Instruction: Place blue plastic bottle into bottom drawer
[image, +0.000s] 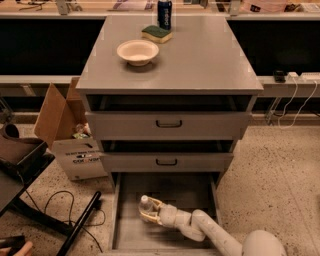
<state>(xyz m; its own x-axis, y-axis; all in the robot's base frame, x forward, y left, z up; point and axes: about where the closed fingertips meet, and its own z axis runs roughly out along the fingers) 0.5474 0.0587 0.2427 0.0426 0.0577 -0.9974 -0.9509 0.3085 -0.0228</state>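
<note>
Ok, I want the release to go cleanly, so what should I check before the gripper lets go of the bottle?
1. Bottom drawer pulled open: ok.
2. Gripper down inside that drawer, left of its middle: ok.
3. Blue plastic bottle held between the fingers, within the drawer walls: ok.
4. Bottle already resting on the drawer floor: cannot tell.
5. Middle drawer pushed in, not overhanging the gripper: ok.
</note>
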